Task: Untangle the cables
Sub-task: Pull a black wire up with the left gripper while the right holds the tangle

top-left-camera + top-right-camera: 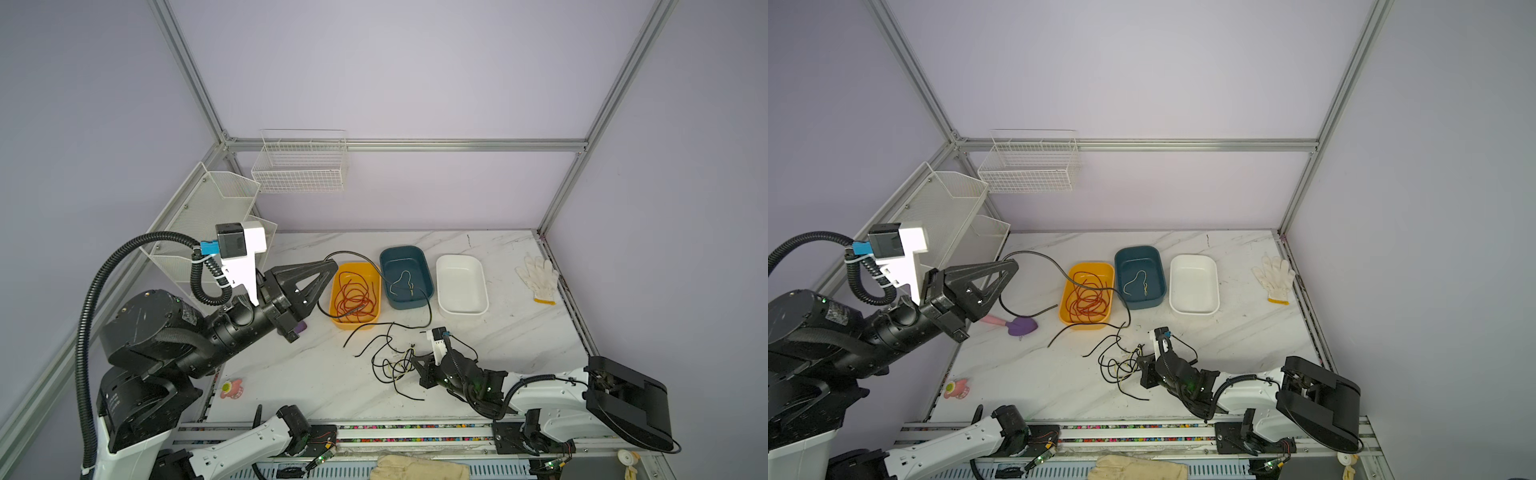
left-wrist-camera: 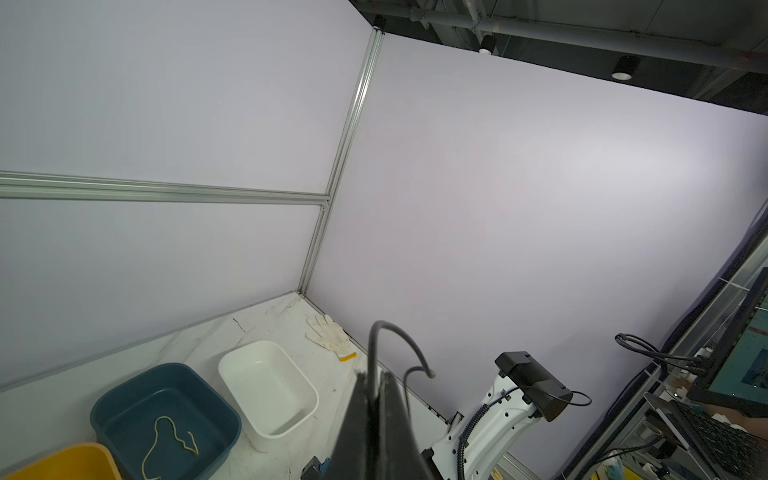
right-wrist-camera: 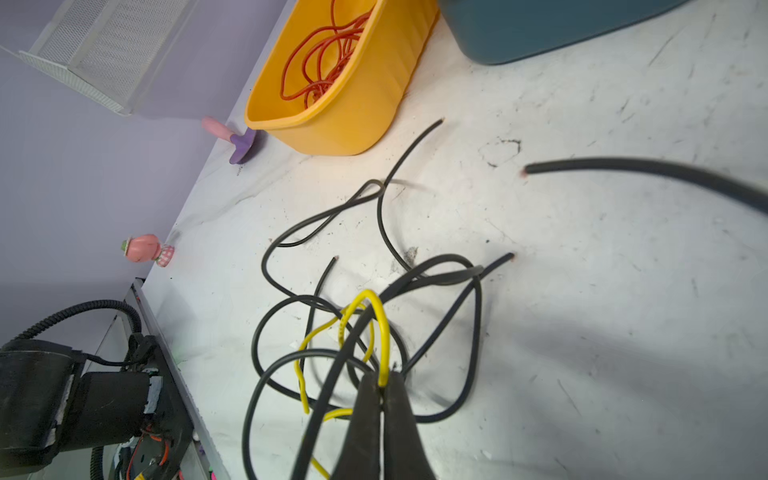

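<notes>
In both top views, the left gripper (image 1: 332, 262) is hovering raised at centre left, its jaws pinching one black cable (image 2: 374, 345) that is arching over the yellow bin (image 1: 335, 286) of red cables (image 1: 353, 297). At lower centre, the right gripper (image 1: 414, 362) is sitting low over the marble table (image 1: 291, 365), jaws clamping a yellow cable (image 3: 380, 316) within the black-and-yellow tangle (image 1: 390, 365). A separate yellow wire (image 1: 401, 282) is lying in the teal bin (image 1: 411, 304), right of the yellow one.

Yellow bin (image 3: 353, 108) glossy plastic; cables (image 3: 432, 277) smooth-sheathed; glove (image 1: 538, 276) knit cloth.
</notes>
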Controlling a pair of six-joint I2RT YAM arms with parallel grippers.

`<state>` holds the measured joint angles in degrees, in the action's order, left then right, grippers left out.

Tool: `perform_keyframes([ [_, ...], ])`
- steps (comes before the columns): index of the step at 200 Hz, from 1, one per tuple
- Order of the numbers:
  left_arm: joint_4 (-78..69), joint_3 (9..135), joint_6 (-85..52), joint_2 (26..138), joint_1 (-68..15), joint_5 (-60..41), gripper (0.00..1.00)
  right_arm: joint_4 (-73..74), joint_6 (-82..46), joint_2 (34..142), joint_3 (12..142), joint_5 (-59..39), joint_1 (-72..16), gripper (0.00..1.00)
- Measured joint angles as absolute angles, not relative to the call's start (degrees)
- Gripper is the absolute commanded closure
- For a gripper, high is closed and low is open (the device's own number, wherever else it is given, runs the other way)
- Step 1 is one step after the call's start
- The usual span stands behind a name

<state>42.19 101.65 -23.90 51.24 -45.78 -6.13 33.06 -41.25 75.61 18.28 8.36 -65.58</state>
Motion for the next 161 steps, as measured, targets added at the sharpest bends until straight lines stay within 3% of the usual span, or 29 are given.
perform_keyframes([
  [38,44.4,108.6,-21.3,60.2,-45.8,-7.2,1.00,32.2,-40.9,67.0,14.7,8.3,-65.6,1.00],
  [87,45.7,116.8,-17.7,74.6,-45.2,-9.5,1.00,22.3,-40.0,42.4,12.7,9.8,-65.6,1.00],
  [161,36.6,120.6,-21.3,90.8,-36.5,-21.4,1.00,4.2,-38.2,19.7,14.2,10.1,-65.6,1.00],
])
